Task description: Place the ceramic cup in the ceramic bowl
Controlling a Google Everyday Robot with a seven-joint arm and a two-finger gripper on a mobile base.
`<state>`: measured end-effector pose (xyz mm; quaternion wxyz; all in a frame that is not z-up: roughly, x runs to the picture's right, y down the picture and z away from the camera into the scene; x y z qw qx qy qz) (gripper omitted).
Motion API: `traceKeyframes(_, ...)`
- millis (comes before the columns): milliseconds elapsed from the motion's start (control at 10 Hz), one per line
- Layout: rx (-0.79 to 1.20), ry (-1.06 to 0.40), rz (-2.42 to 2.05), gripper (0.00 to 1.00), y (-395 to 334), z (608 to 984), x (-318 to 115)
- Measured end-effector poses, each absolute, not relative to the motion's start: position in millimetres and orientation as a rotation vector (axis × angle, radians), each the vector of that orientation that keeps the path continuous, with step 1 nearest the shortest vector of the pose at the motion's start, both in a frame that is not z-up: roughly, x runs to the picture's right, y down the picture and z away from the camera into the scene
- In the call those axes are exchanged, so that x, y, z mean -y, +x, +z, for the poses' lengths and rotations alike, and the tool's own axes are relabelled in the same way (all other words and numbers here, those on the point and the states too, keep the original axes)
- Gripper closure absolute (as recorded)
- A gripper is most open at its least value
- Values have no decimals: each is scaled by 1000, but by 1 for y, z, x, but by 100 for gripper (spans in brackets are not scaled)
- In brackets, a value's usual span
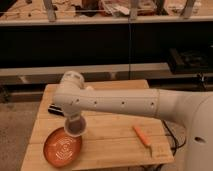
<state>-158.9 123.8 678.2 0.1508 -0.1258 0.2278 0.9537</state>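
We see the gripper at the ceramic bowl's 1 o'clock rim; jaw state unclear, ceramic cup visible just below it. Bowl sits near the table's front-left corner.

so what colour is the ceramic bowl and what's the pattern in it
Orange-red ceramic bowl, pale concentric rings at its centre, in the camera view; the gripper is above its rim.

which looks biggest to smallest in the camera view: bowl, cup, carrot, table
1. table
2. bowl
3. cup and carrot: too alike to rank; the carrot is longer but thinner.
The gripper is at the cup, above the bowl's rim.
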Motion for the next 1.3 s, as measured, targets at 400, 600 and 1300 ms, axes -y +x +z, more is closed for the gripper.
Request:
traceKeyframes(400, -632, -355, 2720, 100, -156, 672, -138)
traceKeyframes(600, -611, -348, 2701, 100, -157, 668, -146)
traceKeyframes(1300, -572, -334, 2645, 100, -160, 666, -159)
